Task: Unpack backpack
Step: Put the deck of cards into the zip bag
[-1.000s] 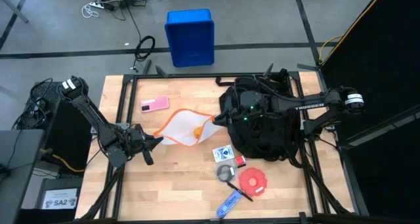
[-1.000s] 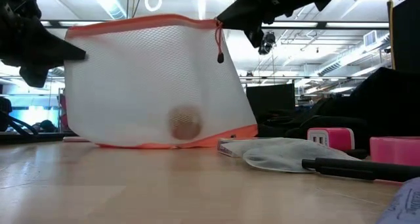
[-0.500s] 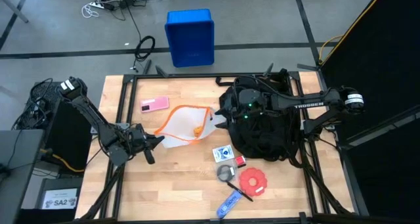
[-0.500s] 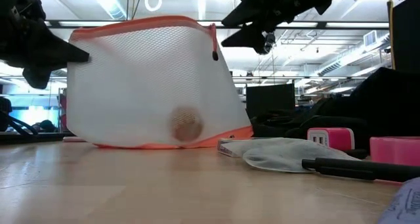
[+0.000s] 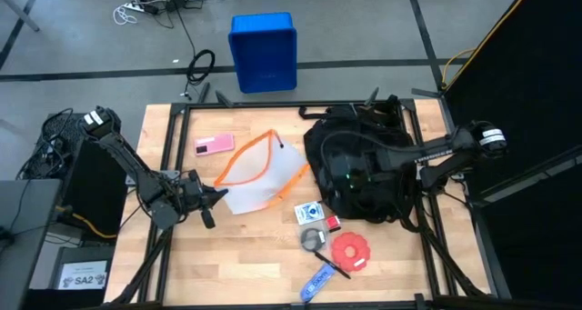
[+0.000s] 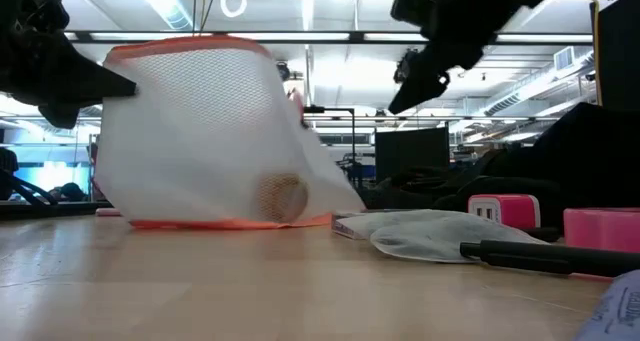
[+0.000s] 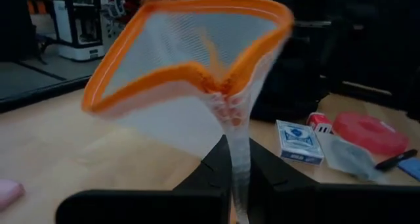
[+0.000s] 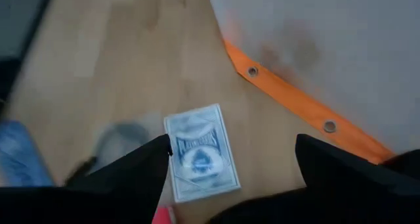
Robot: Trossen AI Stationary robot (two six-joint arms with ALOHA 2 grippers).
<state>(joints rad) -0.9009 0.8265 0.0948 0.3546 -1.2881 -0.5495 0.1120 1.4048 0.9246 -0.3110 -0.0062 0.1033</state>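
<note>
The black backpack [image 5: 368, 178] lies on the table's right half. Left of it stands a white mesh pouch [image 5: 259, 178] with orange trim [image 7: 190, 69], its bottom edge on the table [image 6: 230, 221] and a small brownish round thing [image 6: 283, 193] inside. My left gripper [image 5: 216, 197] is shut on the pouch's left end. My right gripper [image 8: 233, 184] hangs open over the backpack's left edge [image 5: 320, 185], tipped downward, its fingers wide apart and touching nothing. It shows dark at the upper right of the low view [image 6: 420, 76]. My left gripper pinches the pouch's left end [image 7: 237, 159] between its two fingers, on the white mesh just below the orange rim. The fingers come about level from the table's left. The pouch stands up beyond them with its mouth open and its bottom on the table.
A blue card deck [image 8: 197, 152], a grey round thing [image 5: 314, 237], a black pen [image 5: 329, 263], a red disc [image 5: 351, 250] and a blue item [image 5: 318, 280] lie near the front. A pink flat thing [image 5: 214, 145] lies at far left. A blue crate [image 5: 264, 51] stands beyond the table.
My right gripper has opened and let go of the pouch's upper right corner, then drawn back toward the backpack, sinking and tipping downward. The pouch's freed right side has slumped toward the left; its left end stays in my left gripper.
</note>
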